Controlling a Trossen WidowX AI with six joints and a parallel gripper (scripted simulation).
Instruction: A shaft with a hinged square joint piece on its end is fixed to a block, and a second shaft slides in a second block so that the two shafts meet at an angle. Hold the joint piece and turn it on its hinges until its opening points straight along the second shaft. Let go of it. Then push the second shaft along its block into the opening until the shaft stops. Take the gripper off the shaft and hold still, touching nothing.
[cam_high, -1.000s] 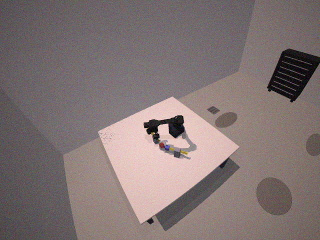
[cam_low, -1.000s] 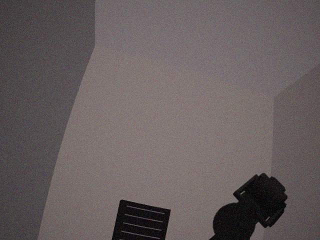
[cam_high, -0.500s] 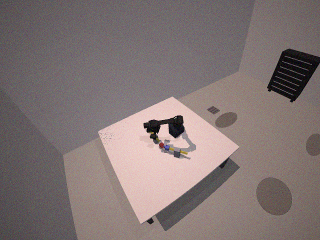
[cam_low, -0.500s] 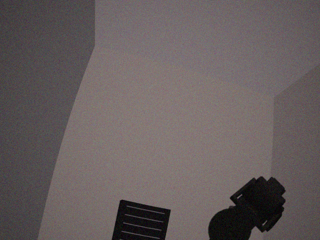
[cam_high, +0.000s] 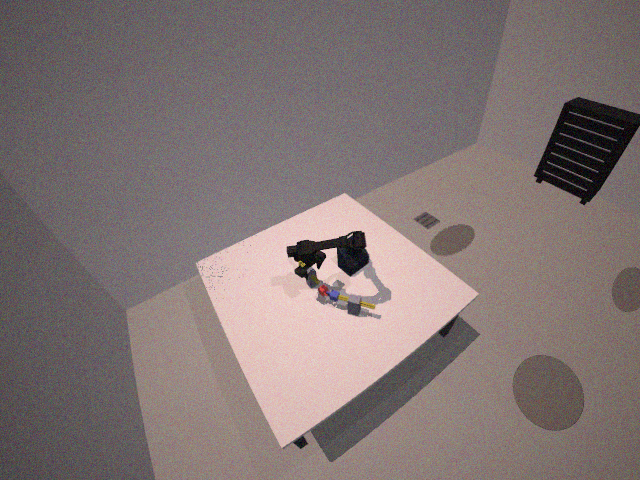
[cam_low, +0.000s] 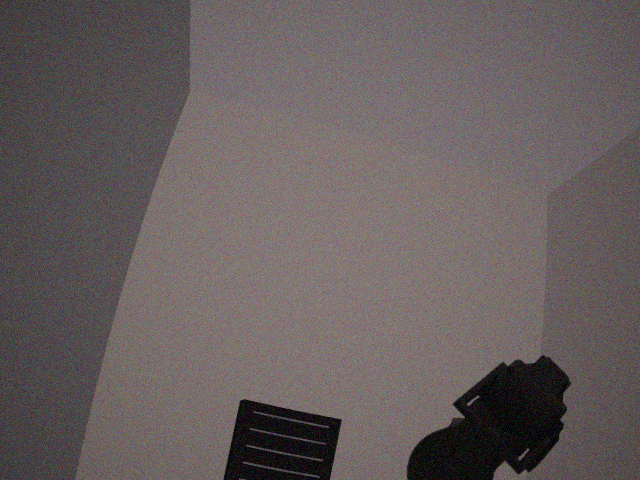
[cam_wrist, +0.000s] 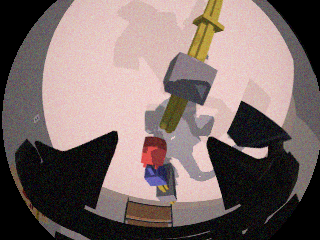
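Note:
The red joint piece (cam_high: 323, 290) (cam_wrist: 154, 151) is hinged to the blue end piece (cam_high: 334, 295) (cam_wrist: 155, 176) of the fixed shaft (cam_high: 368, 305), which sits in a grey block (cam_high: 354, 308) (cam_wrist: 166, 185). The second shaft (cam_wrist: 201, 40) (cam_high: 312, 279), yellow with a square collar, runs through the other grey block (cam_wrist: 190, 77). Its near end stops short of the red piece, with a gap between. The red piece's darker face is toward that shaft end; its exact aim cannot be told. My gripper (cam_high: 310, 267) (cam_wrist: 164, 139) is open and empty, above the second shaft's side.
The black arm base (cam_high: 353, 259) (cam_wrist: 255, 125) stands on the pale table (cam_high: 320, 372) near the blocks. A black slatted cabinet (cam_high: 586, 149) (cam_low: 284, 441) stands away from the table. A brown piece of furniture (cam_wrist: 148, 212) shows beyond the table edge in the wrist view.

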